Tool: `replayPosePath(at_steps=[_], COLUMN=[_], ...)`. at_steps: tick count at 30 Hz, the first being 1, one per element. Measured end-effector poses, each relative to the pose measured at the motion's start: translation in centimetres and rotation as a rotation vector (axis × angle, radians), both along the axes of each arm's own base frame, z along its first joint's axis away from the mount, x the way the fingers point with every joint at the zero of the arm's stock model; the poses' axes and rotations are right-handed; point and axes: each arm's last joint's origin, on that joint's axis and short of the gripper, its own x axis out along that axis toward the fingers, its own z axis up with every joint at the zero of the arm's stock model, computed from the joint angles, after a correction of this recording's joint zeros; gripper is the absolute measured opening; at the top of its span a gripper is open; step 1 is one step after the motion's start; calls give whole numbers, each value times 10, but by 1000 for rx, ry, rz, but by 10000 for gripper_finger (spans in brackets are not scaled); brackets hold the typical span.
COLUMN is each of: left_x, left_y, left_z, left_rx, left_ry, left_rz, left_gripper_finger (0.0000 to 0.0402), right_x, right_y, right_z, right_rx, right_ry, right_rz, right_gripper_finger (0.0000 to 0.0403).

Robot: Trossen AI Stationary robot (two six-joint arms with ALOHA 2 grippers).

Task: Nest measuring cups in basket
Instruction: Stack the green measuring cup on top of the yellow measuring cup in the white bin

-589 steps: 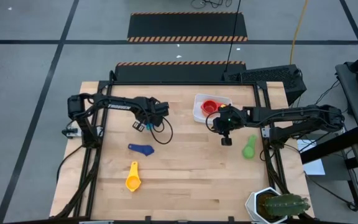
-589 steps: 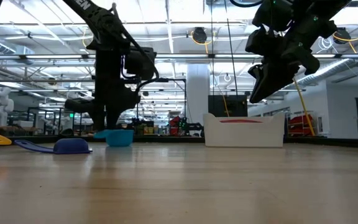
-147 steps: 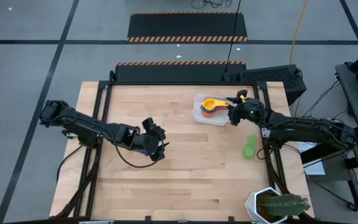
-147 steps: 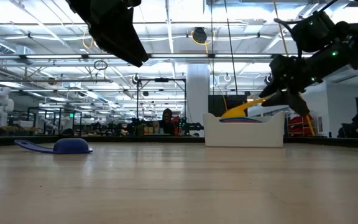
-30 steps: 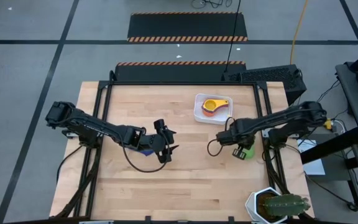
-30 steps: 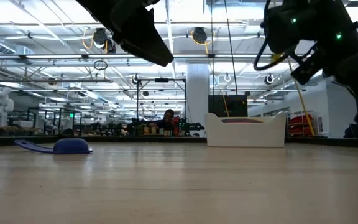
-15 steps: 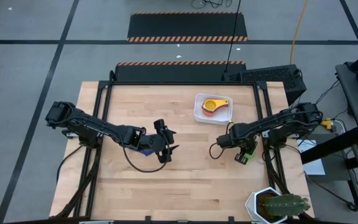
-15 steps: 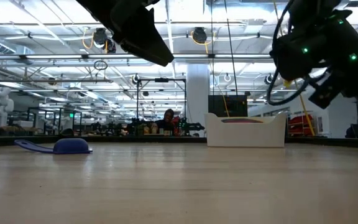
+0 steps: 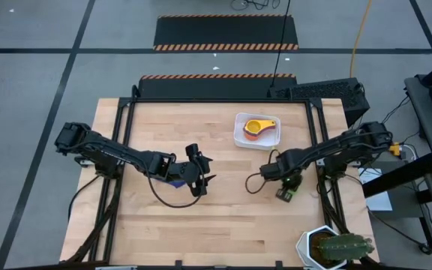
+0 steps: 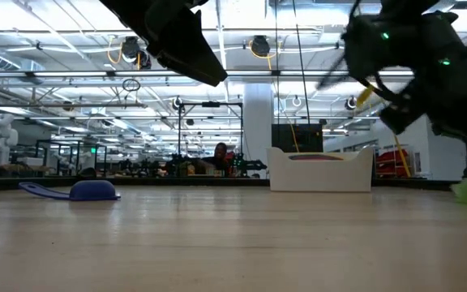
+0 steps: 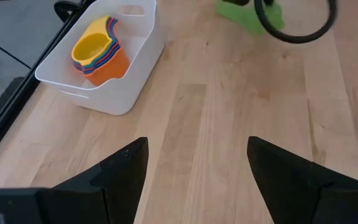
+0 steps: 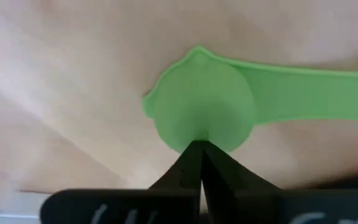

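The white basket [image 9: 238, 136] stands at the table's far right and holds nested measuring cups, the yellow one [image 9: 256, 128] on top; the left wrist view shows the basket [image 11: 135, 56] and the stack [image 11: 98, 50] too. A navy cup [image 10: 87, 191] lies at mid-table, largely under my left gripper [image 9: 202, 178], which hovers open above it. A green cup [image 12: 204, 109] lies on the wood at the right, its handle [image 12: 316, 93] out to one side. My right gripper [image 12: 197, 149] is shut, with its tips at the green cup's bowl. My right gripper's shut fingertips [image 12: 190, 160] stand against the side of the green cup's bowl [image 12: 194, 138], about a quarter turn round from the handle. The fingers come from above, slanting down. The cup lies flat on the table.
A cactus in a white pot [image 9: 334, 247] stands at the near right corner. A dark cable loop [image 9: 255, 184] hangs beside my right arm. Bare wood lies between the two arms and along the near edge.
My right gripper has gone toward the table's near edge, still shut. The green cup has slid along the table with it, toward the near edge and slightly left.
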Motion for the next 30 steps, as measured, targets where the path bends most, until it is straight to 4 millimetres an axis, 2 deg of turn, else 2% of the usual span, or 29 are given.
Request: replayPosePath(at_steps=[7,12,15,20,24,30], left_x=[0,0,-1,0,0,1], left_y=[0,-1,-2,-2,-2,-2], left_z=[0,0,0,0,1,2], left_rx=[0,-3,-1,-2,0,-3], left_ry=[-1,0,0,-2,-14,-22], left_rz=[0,-2,-6,-6,-9,-9], left_gripper_finger=[273,273,273,273,273,273], right_x=[36,47,49,43,35,39], right_y=[6,8,7,-2,-12,-16], right_z=[1,12,19,34,38,33], right_rx=[61,67,49,-92,-143,-142], right_ry=[-347,-419,-452,-496,-450,-437], right_rz=[-15,36,58,38,14,17], right_gripper_finger=[0,0,0,6,30,78])
